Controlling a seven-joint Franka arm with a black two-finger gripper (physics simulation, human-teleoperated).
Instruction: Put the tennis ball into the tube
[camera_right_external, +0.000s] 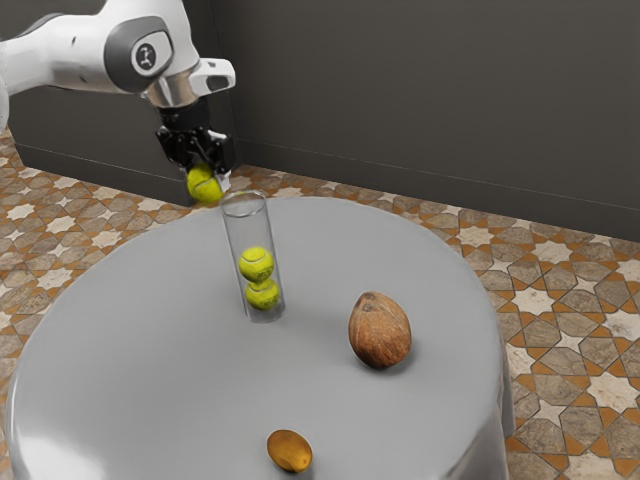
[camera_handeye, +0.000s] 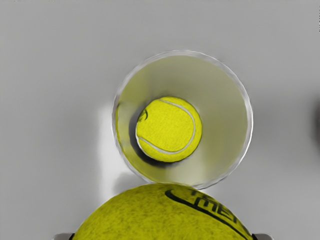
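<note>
Dark grey wall (camera_right_external: 430, 90) behind, star-patterned tile floor (camera_right_external: 545, 252), round table (camera_right_external: 150, 330) under a smooth grey cover. Markings: the held tennis ball (camera_right_external: 204, 186) carries a dark curved stroke and black lettering in my wrist view; I read "ME", the rest is cut off. The arm (camera_right_external: 75, 60) has a round dark emblem, no words I can make out. My gripper (camera_right_external: 208, 179) is pinching that ball, its fingers (camera_handeye: 263, 236) parted by the ball's width, one on each side. Ball is outside the clear tube (camera_right_external: 237, 235), near its open mouth. Tube stands upright just beside and below the gripper; inside, an upper ball (camera_right_external: 256, 264) sits on a lower ball (camera_right_external: 263, 295). Well apart from the gripper, beyond the tube: a brown coconut (camera_right_external: 380, 331) and a small orange-brown oval fruit (camera_right_external: 290, 451).
</note>
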